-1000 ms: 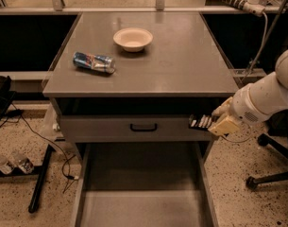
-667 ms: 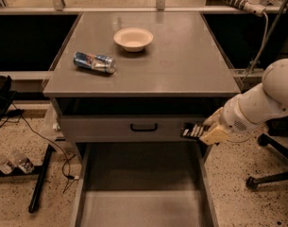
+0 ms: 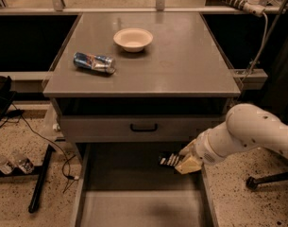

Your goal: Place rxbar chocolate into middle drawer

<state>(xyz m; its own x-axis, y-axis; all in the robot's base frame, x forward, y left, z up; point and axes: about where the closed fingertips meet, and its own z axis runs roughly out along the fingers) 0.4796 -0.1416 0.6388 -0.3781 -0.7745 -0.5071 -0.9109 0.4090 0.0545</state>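
Note:
My gripper [image 3: 180, 163] hangs from the white arm at the right and is shut on the rxbar chocolate [image 3: 169, 160], a small black wrapper with pale lettering sticking out to its left. It holds the bar over the right rear part of the open middle drawer [image 3: 134, 207], a wide shallow grey drawer pulled out at the bottom of the view, just below the closed drawer front with the black handle [image 3: 143, 127].
On the grey cabinet top [image 3: 190, 65] lie a blue-and-silver can [image 3: 93, 62] on its side and a pale bowl [image 3: 132, 39]. A black pole and cables lie on the speckled floor at left [image 3: 39, 183]. A chair base shows at right [image 3: 268, 179].
The gripper with the bar has moved left and down, from beside the cabinet's right edge to over the open drawer's right rear part.

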